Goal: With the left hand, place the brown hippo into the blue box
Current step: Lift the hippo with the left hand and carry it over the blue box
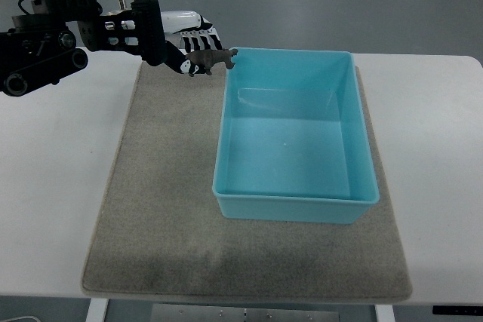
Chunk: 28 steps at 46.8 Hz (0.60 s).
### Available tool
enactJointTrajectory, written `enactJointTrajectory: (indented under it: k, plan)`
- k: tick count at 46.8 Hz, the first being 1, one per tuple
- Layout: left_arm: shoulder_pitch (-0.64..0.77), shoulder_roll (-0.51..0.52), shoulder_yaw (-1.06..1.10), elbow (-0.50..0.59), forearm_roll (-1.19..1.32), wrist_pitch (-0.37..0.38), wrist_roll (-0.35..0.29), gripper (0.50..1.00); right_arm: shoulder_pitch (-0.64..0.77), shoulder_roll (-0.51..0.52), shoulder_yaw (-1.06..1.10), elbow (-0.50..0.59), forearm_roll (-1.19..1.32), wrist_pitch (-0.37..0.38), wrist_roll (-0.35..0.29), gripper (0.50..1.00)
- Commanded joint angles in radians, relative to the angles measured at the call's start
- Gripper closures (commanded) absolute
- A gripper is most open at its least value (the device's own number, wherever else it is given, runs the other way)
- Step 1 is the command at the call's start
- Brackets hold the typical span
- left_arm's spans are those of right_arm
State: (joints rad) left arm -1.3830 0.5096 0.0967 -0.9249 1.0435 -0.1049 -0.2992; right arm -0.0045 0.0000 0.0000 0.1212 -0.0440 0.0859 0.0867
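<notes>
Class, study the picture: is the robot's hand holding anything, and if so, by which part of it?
The left hand holds the brown hippo, pinched at its rear end; the head points toward the blue box.

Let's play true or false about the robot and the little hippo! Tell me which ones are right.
1. The left hand is holding the brown hippo. True.
2. The hippo is lying inside the blue box. False: it is held at the box's far-left corner, not resting inside.
3. The blue box has toys in it. False: nothing lies in it.
4. The box sits on a grey mat. True.
5. The robot's right hand is over the box. False: no right hand shows.
</notes>
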Motion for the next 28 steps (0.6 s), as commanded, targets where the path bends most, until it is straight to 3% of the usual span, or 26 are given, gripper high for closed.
enactJointTrajectory:
  k: [1, 28]
  plan:
    - [-0.005, -0.023, 0.0, 0.0, 0.0, 0.001, 0.0, 1.0, 0.0, 0.0, 0.0, 0.0, -0.001, 0.0, -0.001, 0.564]
    - [-0.001, -0.151, -0.003, 0.001, 0.003, 0.034, 0.0, 1.0, 0.0, 0.0, 0.0, 0.0, 0.001, 0.0, -0.001, 0.564]
